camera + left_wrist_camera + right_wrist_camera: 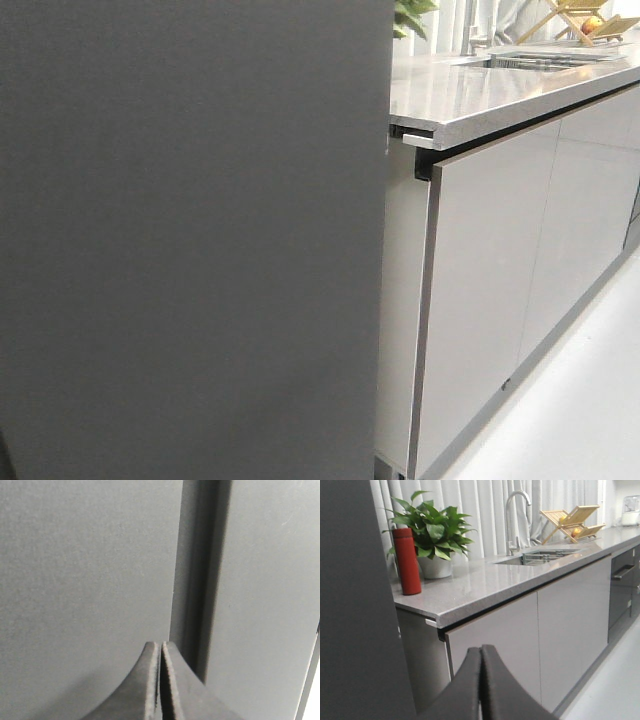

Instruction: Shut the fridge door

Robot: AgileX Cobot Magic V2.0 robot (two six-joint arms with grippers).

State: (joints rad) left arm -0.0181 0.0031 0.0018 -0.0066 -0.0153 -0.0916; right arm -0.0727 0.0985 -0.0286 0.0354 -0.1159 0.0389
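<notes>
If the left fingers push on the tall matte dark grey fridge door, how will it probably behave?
The tall matte dark grey fridge door looks flat and rigid, so it would likely swing as one panel without flexing. Its matte face probably gives the closed left fingers fair grip. Being so large, it may feel heavy.

Only the fingers of each gripper show. The left gripper has two matte black fingers, broad at the base and curving to slim tips, with finely ribbed inner edges. The right gripper matches: two smooth dark charcoal fingers of the same flared, tapering shape.
</notes>
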